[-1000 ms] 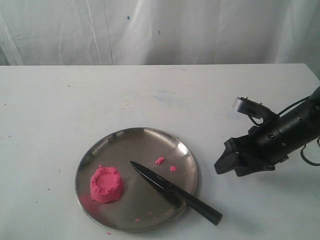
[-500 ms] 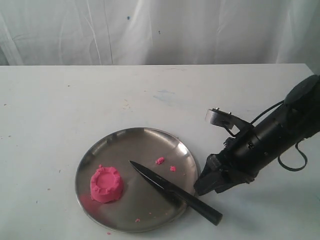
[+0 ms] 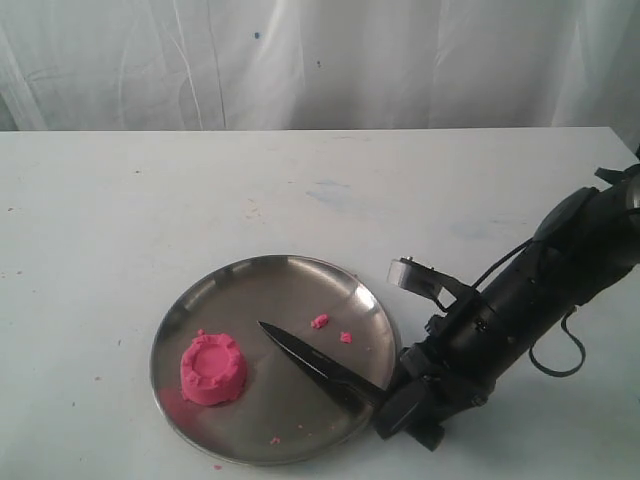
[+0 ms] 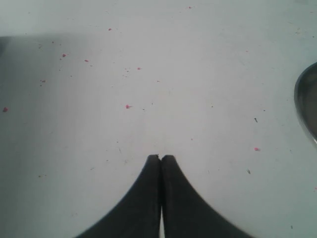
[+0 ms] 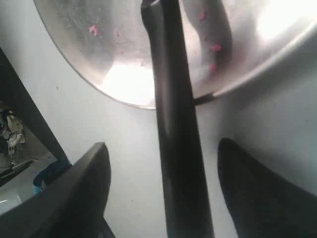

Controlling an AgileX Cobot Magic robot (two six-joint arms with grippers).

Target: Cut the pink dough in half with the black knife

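Observation:
The pink dough (image 3: 213,369) is one round puck with a notched rim, on the left part of the steel plate (image 3: 240,285). The black knife (image 3: 312,364) lies across the plate's right side, blade tip toward the dough, handle over the rim onto the table. My right gripper (image 3: 405,415) is down over that handle and stands open. In the right wrist view the handle (image 5: 176,134) runs between the two spread fingers (image 5: 89,183) with a gap on each side. My left gripper (image 4: 161,157) is shut on nothing above bare table; the exterior view does not show it.
Small pink crumbs (image 3: 320,321) lie on the plate's right half and a few on the table near its front edge. The plate's rim (image 4: 303,101) shows at one border of the left wrist view. A white curtain hangs behind the table.
My right arm has swung from the table's right side toward the plate and lowered, so its open fingers now straddle the knife handle. Dough, knife and plate have not moved.

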